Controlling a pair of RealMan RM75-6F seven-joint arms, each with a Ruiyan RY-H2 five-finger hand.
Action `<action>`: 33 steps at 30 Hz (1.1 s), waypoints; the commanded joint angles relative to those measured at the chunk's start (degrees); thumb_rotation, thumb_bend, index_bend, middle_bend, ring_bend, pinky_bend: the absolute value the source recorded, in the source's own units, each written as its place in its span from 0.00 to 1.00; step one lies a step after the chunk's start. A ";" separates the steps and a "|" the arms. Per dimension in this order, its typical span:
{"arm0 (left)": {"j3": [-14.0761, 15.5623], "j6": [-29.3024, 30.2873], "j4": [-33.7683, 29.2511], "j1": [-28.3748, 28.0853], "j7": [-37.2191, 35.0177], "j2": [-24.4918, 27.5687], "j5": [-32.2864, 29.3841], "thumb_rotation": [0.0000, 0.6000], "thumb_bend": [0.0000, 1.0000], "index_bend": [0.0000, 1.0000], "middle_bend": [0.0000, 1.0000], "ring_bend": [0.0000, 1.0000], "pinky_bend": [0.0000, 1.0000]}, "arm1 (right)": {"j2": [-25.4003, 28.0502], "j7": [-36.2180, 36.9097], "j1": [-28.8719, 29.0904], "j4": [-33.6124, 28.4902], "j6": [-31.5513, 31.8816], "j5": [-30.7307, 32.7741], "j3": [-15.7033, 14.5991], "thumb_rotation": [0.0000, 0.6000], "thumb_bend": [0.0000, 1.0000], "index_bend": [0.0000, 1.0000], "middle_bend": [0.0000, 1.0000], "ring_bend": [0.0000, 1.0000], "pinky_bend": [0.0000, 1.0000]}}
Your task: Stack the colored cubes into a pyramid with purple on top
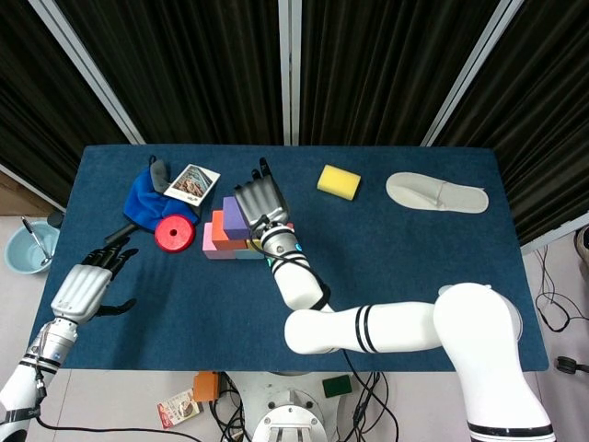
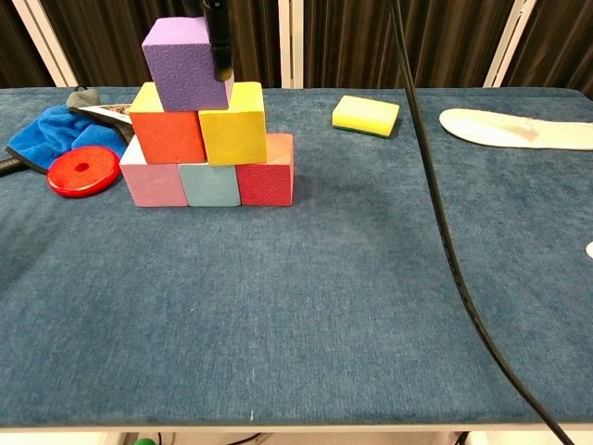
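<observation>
The purple cube (image 2: pixel 185 63) sits atop the orange cube (image 2: pixel 167 123) and yellow cube (image 2: pixel 233 123). The right hand (image 1: pixel 259 201) covers it from above; whether it grips is unclear. The left hand (image 1: pixel 85 285) hangs loosely open, empty.

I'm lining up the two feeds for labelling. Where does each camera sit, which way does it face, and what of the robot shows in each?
Head view: high above the near edge, looking down on the table; shows both arms, left hand and right hand at the purple cube.
Chest view: low at the near edge, looking forward and down across the table; shows only a dark finger beside the purple cube and a cable.
Shared: cube pyramid, red disc, yellow sponge, white slipper.
</observation>
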 commanded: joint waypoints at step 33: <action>-1.26 0.53 -1.42 -0.47 2.28 1.34 -1.13 0.87 0.17 0.12 0.03 0.09 0.16 | 18.21 11.36 -17.06 -21.96 6.89 -12.69 -1.80 1.00 0.10 0.11 0.22 0.14 0.00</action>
